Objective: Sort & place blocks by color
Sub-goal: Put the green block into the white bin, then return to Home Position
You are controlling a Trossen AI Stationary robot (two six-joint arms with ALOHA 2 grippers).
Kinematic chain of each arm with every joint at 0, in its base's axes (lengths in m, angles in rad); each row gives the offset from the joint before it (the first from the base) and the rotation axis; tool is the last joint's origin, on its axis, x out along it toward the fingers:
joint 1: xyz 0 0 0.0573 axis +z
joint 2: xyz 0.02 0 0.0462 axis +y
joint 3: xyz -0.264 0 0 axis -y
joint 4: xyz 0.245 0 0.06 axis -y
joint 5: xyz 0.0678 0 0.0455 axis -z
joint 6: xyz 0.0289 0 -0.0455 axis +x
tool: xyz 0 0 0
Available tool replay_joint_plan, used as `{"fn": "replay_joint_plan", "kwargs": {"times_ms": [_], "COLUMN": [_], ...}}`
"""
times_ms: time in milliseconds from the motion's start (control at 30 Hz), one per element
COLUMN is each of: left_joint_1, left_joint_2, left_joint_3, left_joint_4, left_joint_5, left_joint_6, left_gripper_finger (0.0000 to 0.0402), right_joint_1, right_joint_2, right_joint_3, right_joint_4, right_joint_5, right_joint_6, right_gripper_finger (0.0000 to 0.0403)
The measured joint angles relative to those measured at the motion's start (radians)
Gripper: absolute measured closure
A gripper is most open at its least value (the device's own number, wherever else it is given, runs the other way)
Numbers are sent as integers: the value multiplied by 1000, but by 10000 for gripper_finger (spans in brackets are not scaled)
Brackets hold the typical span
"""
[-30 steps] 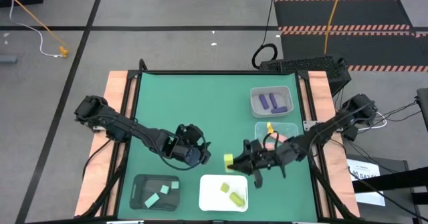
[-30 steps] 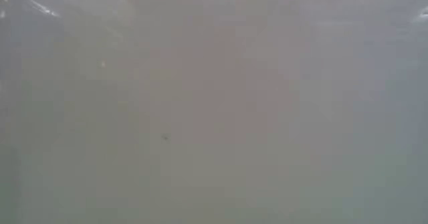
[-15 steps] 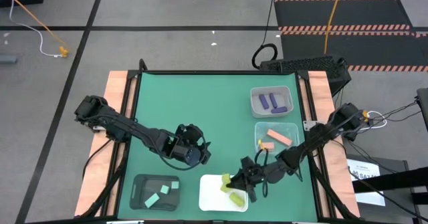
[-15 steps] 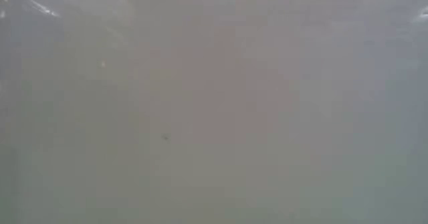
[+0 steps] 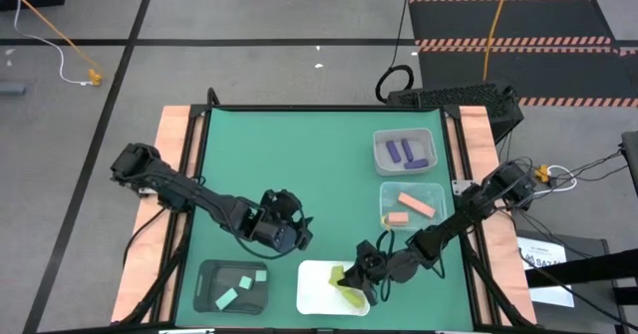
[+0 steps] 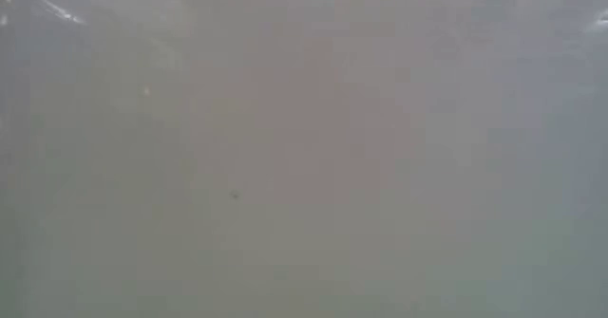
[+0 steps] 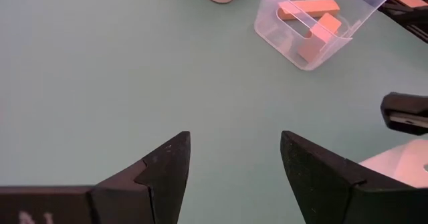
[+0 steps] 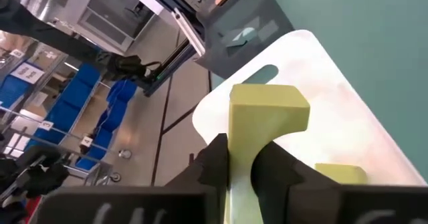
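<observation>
My right gripper (image 5: pixel 351 277) is over the white tray (image 5: pixel 317 296) at the table's near edge, shut on a yellow block (image 8: pixel 269 107). Another yellow block (image 8: pixel 342 174) lies in that tray. My left gripper (image 5: pixel 291 233) hangs open over bare green table to the left of the white tray, its fingers (image 7: pixel 167 165) touching nothing. Mint green blocks (image 5: pixel 239 292) lie in the black tray (image 5: pixel 211 274). Salmon-orange blocks (image 5: pixel 413 206) lie in a clear tray (image 5: pixel 383 192), purple blocks (image 5: pixel 407 153) in the grey tray (image 5: pixel 381 140). My right gripper pinches the yellow block between its two fingers (image 8: pixel 218 158) by its narrower end (image 8: pixel 239 158). The block's broad end (image 8: pixel 269 102) sticks out beyond the fingertips. The fingers come from the table's right side, slanting down. The block is over the white tray; I cannot tell whether it touches it.
The four trays stand along the table's near and right sides. The green mat's left and far parts (image 5: pixel 289 155) show nothing on them. The low view is filled by a pale blank surface (image 6: pixel 304 166). The clear tray with salmon-orange blocks (image 7: pixel 314 17) shows ahead of my left gripper.
My right gripper has carried the yellow block from the bare mat beyond the white tray toward the table's near edge and now holds it over that tray. The right arm has drawn off the clear tray, which now shows whole.
</observation>
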Motion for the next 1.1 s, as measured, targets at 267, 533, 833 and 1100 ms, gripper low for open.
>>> {"fn": "replay_joint_plan", "kwargs": {"times_ms": [267, 533, 833, 1100], "left_joint_1": [-24, -24, -21, 27], "left_joint_2": [0, 0, 0, -25], "left_joint_3": [0, 0, 0, 0], "left_joint_4": [0, 0, 27, 62], "left_joint_5": [0, 0, -1, -3], "left_joint_6": [-15, -15, 115, 242], "left_gripper_finger": [170, 170, 170, 169], "right_joint_1": [0, -4, -45, -109], "right_joint_2": [0, -27, -197, -438], "right_joint_3": [0, 0, 0, 0], "right_joint_4": [4, 65, -87, -483], "right_joint_5": [-3, -20, -63, -107], "right_joint_6": [-1, -32, -202, -302], "right_gripper_finger": [267, 175, 152, 152]}}
